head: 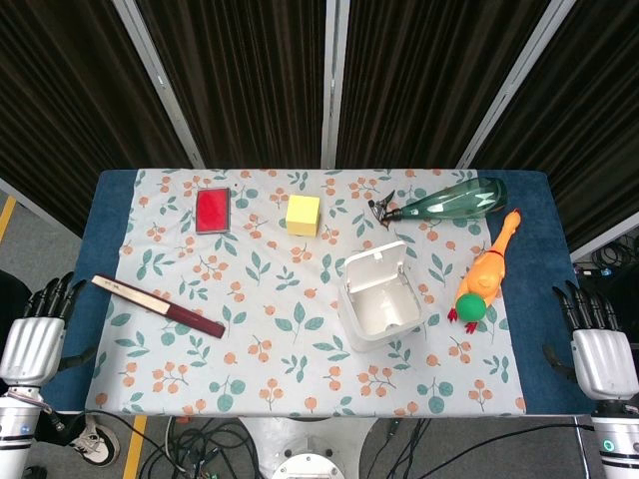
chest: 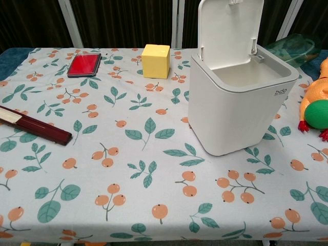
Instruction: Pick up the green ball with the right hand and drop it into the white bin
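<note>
A small green ball [head: 471, 306] lies on the patterned tablecloth right of the white bin [head: 382, 296], touching the base of an orange rubber chicken [head: 489, 269]. The chest view shows the green ball [chest: 318, 114] at the right edge and the white bin [chest: 241, 97] with its lid standing up and nothing visible inside. My right hand [head: 599, 344] hangs off the table's right edge, fingers extended, holding nothing. Off the left edge my left hand [head: 38, 331] rests the same way. Neither hand shows in the chest view.
A green glass bottle [head: 449, 201] lies behind the chicken. A yellow block [head: 303, 215] and a red flat box [head: 213, 210] sit at the back. A dark red ruler-like bar [head: 158, 305] lies at the left. The table's blue edge [head: 539, 329] borders the cloth.
</note>
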### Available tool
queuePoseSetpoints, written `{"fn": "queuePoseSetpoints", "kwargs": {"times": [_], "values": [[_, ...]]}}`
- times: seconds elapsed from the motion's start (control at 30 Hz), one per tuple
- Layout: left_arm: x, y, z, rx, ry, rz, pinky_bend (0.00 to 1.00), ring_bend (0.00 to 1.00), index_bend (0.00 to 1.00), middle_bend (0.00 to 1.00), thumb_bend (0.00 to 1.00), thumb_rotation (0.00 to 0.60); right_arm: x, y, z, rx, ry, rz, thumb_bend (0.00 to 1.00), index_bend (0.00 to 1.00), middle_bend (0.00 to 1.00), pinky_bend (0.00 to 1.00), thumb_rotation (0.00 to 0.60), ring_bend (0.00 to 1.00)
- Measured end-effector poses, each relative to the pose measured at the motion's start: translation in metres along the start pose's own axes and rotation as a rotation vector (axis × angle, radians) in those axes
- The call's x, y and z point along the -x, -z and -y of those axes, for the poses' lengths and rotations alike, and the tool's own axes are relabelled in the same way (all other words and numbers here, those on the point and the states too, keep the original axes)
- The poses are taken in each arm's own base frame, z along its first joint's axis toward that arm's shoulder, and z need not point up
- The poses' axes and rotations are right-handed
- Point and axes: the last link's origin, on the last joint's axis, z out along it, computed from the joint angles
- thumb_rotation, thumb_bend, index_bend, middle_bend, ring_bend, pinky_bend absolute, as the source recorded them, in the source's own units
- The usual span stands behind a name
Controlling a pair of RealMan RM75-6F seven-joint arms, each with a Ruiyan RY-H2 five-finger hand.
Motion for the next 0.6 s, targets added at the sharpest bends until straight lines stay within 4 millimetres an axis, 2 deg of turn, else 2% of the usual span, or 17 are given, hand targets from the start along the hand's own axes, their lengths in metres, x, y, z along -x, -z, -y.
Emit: {"fn": "queuePoseSetpoints", "kwargs": {"times": [0.43, 0.6], "values": [[0.005, 0.002, 0.004, -0.009, 0.008, 0.015, 0.15, 0.00, 0.08, 0.01, 0.00, 0.600, 0.000, -0.006, 0.002, -0.002, 0.047, 0.028, 0.20, 0.00, 0.00, 0.00, 0.600, 0.00], [0.008, 0.000, 0.002, 0.000, -0.013, 0.038, 0.15, 0.00, 0.08, 0.01, 0.00, 0.600, 0.000, -0.013, 0.003, -0.021, 0.137, 0.044, 0.20, 0.00, 0.00, 0.00, 0.600, 0.00]]}}
